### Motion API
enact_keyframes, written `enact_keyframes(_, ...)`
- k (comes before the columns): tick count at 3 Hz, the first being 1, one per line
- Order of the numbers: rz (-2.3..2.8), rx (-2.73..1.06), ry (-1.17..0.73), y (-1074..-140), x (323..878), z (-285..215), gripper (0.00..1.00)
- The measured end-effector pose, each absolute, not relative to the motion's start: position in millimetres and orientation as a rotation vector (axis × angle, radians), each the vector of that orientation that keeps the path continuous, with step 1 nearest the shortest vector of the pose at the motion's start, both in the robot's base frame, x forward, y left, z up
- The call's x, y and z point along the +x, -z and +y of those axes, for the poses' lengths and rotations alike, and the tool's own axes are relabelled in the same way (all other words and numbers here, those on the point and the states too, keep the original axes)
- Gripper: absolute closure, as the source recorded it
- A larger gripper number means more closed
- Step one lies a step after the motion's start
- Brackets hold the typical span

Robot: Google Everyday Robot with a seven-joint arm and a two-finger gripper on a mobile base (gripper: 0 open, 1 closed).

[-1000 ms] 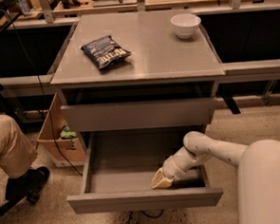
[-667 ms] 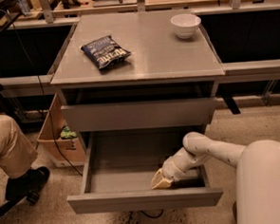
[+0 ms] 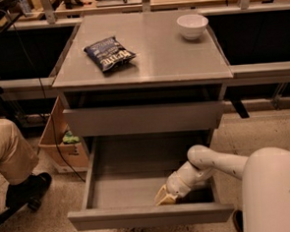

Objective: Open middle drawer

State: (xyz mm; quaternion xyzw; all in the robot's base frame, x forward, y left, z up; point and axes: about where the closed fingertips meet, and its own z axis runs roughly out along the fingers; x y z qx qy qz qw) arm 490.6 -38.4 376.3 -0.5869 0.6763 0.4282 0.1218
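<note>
The middle drawer (image 3: 139,185) of the grey cabinet stands pulled far out. Its shallow grey tray is bare, and its flat front panel (image 3: 151,216) is nearest the camera. My gripper (image 3: 165,198) reaches down from the white arm (image 3: 214,163) into the drawer's front right part, with its tip just behind the front panel's inner face. Above it, another grey drawer front (image 3: 145,119) sits under the cabinet top with a dark gap over it. Whatever lies below the open drawer is hidden.
On the cabinet top (image 3: 151,63) lie a dark chip bag (image 3: 109,53) and a white bowl (image 3: 192,25). A cardboard box (image 3: 60,143) stands left of the cabinet. A seated person's leg and shoe (image 3: 15,170) are at the far left. My white body (image 3: 275,193) fills the lower right.
</note>
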Motion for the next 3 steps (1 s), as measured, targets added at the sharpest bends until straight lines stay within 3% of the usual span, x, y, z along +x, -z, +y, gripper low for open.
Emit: enact_keyframes(3, 1.967, -1.583, -1.612, -394.1, 426.4, -44.7, 1.00)
